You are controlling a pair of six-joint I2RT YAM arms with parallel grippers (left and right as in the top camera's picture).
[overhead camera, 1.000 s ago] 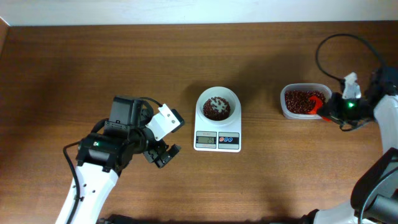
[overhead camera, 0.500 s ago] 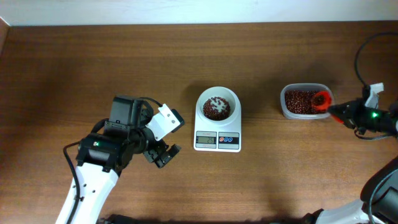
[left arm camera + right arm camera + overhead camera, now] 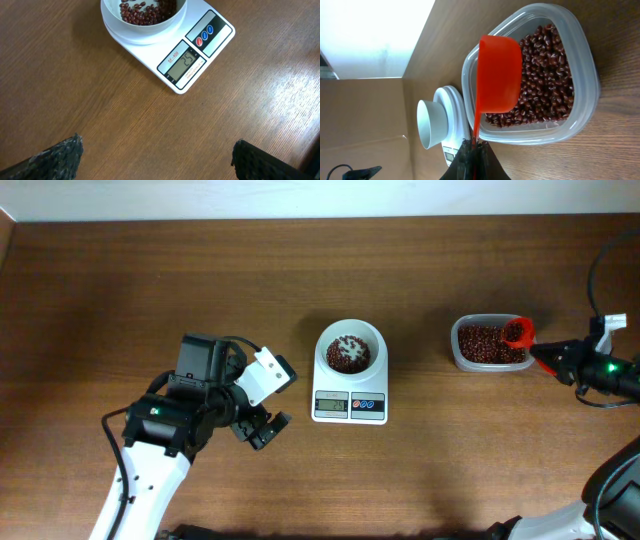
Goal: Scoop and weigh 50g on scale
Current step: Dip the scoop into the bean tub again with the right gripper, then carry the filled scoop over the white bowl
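The white scale (image 3: 350,385) sits mid-table, and its round bowl (image 3: 349,350) holds a small heap of dark red-brown beans (image 3: 145,7). Its display (image 3: 182,62) reads 25. My right gripper (image 3: 545,355) is shut on the thin handle of a red scoop (image 3: 499,75). The scoop's cup hangs over the right end of the clear tub (image 3: 490,343) of beans (image 3: 545,75). I cannot tell whether the cup is loaded. My left gripper (image 3: 262,425) stands wide open and empty, high over bare wood left of the scale (image 3: 195,55), with both fingertips (image 3: 62,157) apart.
The right arm's black cable (image 3: 600,260) loops above the table's right edge. The tub stands about a hand's width right of the scale. Brown wood surrounds the scale on all sides.
My right gripper has drawn back to the right, keeping the red scoop at the tub's right end. The left arm has not moved.
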